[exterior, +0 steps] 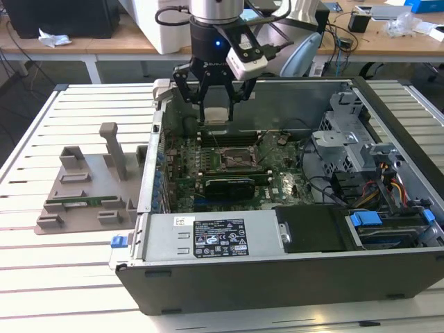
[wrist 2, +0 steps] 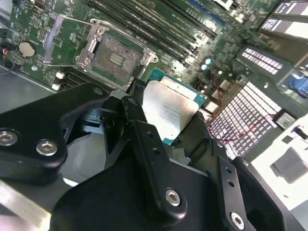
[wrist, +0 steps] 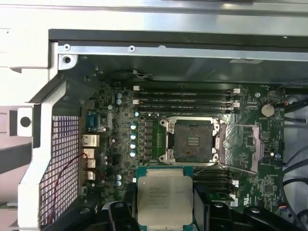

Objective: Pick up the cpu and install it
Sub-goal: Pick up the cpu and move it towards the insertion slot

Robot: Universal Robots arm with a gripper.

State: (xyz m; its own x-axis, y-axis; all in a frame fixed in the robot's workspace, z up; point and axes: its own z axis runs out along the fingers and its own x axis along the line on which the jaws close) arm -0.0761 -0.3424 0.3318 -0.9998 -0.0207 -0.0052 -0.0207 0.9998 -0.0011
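The black fingers (wrist 2: pixel 150 144) are clamped on two opposite edges of the cpu (wrist: pixel 164 199). Its silver top faces the cameras in both wrist views, and a green rim shows along the free sides. The gripper (exterior: pixel 218 118) hangs inside the open computer case (exterior: pixel 277 284), near its far wall. It holds the cpu clear of the motherboard (wrist: pixel 250 144), just beside the socket (wrist: pixel 192 141) and over a row of memory slots (wrist: pixel 216 175). The socket lies bare, with its metal frame (wrist 2: pixel 62 38) swung open to one side. The fingers hide the gripped edges. The print on the cpu top and on the white label (exterior: pixel 218 239) is too small to make out.
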